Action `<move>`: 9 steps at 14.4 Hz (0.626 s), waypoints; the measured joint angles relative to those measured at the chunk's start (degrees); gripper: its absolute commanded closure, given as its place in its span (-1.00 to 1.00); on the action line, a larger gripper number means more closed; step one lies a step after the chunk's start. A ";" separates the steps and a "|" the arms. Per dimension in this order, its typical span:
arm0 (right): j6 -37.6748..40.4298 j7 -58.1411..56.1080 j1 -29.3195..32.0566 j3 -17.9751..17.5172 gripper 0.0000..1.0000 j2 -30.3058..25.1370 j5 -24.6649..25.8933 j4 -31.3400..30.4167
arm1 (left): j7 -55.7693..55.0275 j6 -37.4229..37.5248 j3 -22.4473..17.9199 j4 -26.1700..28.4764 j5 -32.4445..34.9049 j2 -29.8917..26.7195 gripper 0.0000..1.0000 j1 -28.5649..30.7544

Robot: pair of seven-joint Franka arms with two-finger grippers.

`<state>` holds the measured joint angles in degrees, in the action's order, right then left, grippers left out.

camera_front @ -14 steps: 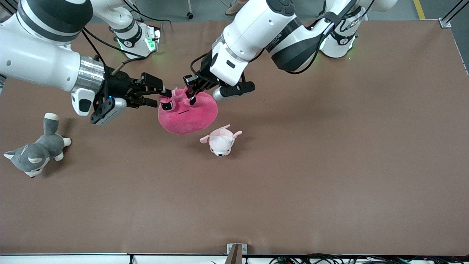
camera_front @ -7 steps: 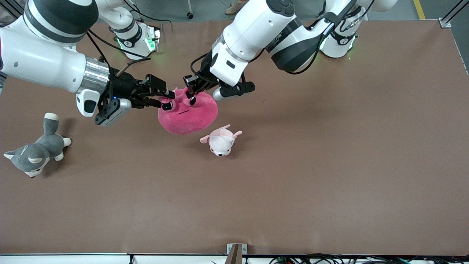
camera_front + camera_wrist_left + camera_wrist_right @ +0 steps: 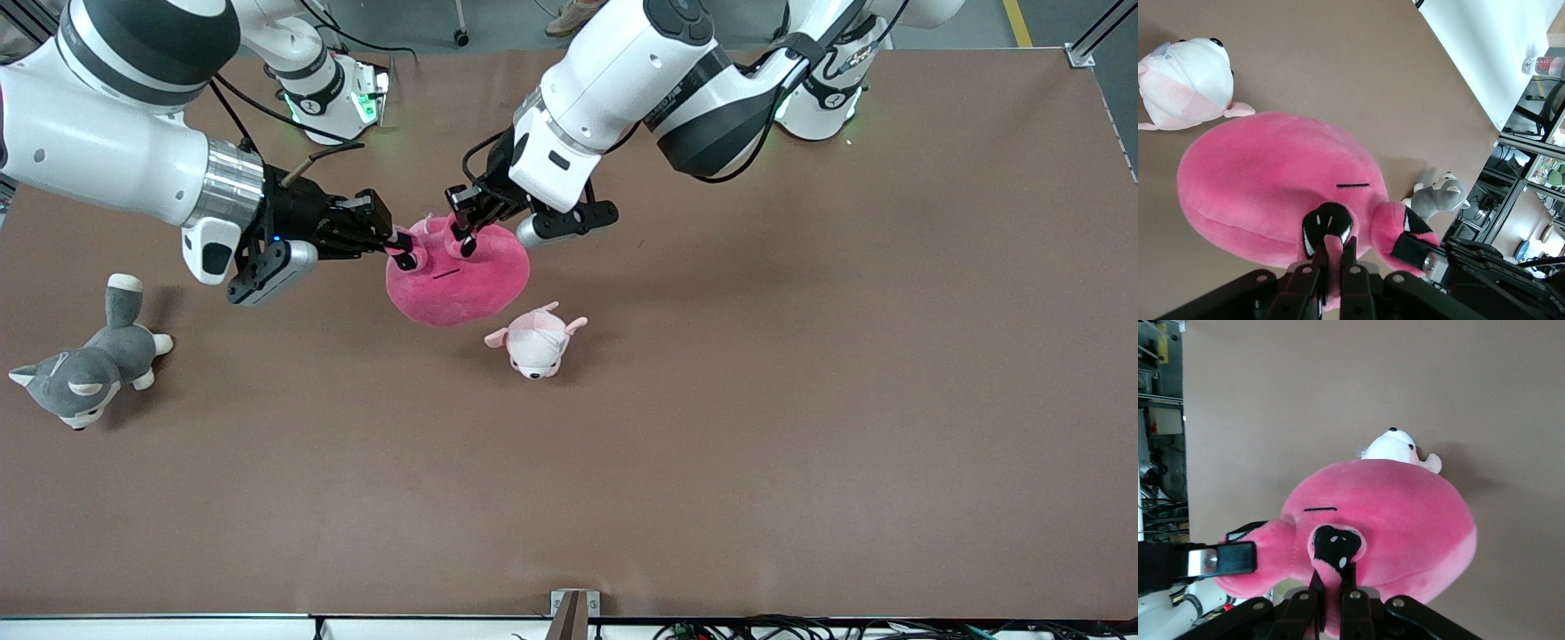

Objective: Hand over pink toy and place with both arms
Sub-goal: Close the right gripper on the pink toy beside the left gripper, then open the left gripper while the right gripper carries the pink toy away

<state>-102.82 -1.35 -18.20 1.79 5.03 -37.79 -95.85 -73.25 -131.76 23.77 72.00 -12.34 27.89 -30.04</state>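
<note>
The pink toy (image 3: pixel 458 284) hangs over the table's middle, face toward the front camera, held between both grippers. My left gripper (image 3: pixel 462 236) is shut on the nub above one eye; in the left wrist view (image 3: pixel 1335 257) its fingers pinch pink plush beside the black eye of the toy (image 3: pixel 1271 180). My right gripper (image 3: pixel 404 253) is shut on the other nub, by the other eye. In the right wrist view (image 3: pixel 1335 580) its fingers clamp a pink fold of the toy (image 3: pixel 1405 507). Each wrist view shows the other arm's gripper on the neighbouring nub.
A small pale pink-and-white plush animal (image 3: pixel 533 342) lies on the brown table just nearer the front camera than the pink toy. A grey-and-white plush husky (image 3: pixel 84 373) lies near the right arm's end of the table.
My right gripper has moved in from the side and shut on the toy's nub; a second ago it was open beside the toy. The left gripper has kept its grip.
</note>
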 measured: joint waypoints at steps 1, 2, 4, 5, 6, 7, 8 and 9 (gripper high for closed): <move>0.00 0.00 -0.01 -0.01 0.99 0.00 0.27 0.00 | -0.02 0.00 0.00 0.00 0.00 0.00 0.62 -0.02; 0.00 0.00 -0.01 -0.01 0.99 0.00 0.38 0.02 | -0.11 0.00 0.00 0.00 0.00 0.00 0.29 -0.03; 0.02 0.00 -0.02 -0.02 0.99 0.00 0.52 0.14 | -0.30 0.00 0.00 0.00 0.00 0.00 -0.99 -0.03; 0.11 0.00 -0.02 -0.01 0.99 0.01 0.64 0.17 | -0.31 0.00 0.00 0.01 0.05 0.01 -1.00 -0.03; 0.30 0.00 -0.02 0.02 0.99 0.01 0.74 0.19 | -0.31 0.01 0.00 0.06 0.31 0.02 -1.00 -0.09; 0.77 0.00 -0.02 0.11 0.99 0.01 0.79 0.33 | -0.31 0.04 0.00 0.11 0.84 0.04 -1.00 -0.27; 1.60 0.00 -0.02 0.28 0.99 0.01 0.82 0.69 | -0.41 0.12 -0.03 0.13 1.41 0.05 -1.00 -0.47; 2.61 0.00 0.01 0.53 0.99 0.01 0.85 1.30 | -0.75 0.61 -0.18 0.12 2.02 0.04 -1.00 -0.50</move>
<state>-100.21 -1.35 -18.19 2.32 5.03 -36.94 -94.56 -74.00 -131.14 23.59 72.12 -10.32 27.93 -30.54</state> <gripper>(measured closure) 0.899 0.260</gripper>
